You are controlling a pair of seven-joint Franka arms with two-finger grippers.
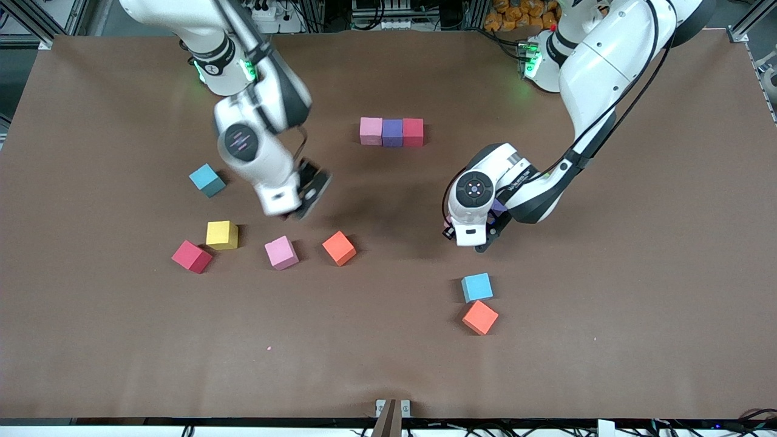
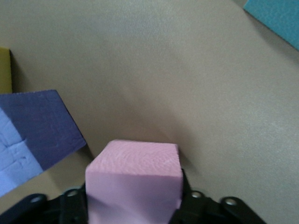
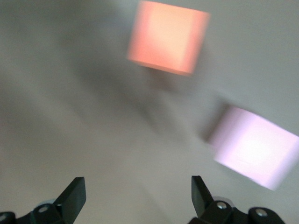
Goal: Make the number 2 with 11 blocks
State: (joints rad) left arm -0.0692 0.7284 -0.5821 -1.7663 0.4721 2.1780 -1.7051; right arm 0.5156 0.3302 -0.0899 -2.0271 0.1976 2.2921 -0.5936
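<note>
Left wrist view puts us right on the step in hand: the left gripper (image 2: 133,207) has a pink block (image 2: 134,179) between its fingers (image 2: 74,205), which look closed against two of its sides, with the block apparently on the table (image 2: 187,70); whether the squeeze is complete we cannot tell. To do this well, we would make sure the grip is firm and square before lifting, raise the block straight up so it does not nudge the purple block (image 2: 42,128) just beside it, then carry it toward the row (image 1: 392,132) of pink, purple and red blocks near the robots' bases, which we judge to be the first bar of the number 2. From the front, the left gripper (image 1: 472,238) is low at the table, nearer the camera than that row, its load hidden under the wrist. A light blue block (image 1: 477,287) and an orange block (image 1: 480,317) lie nearer the camera than the gripper. The right gripper (image 3: 138,196) has its fingers wide apart and empty, hanging over bare table near another orange block (image 3: 168,37) and another pink block (image 3: 254,147); its picture is smeared.
</note>
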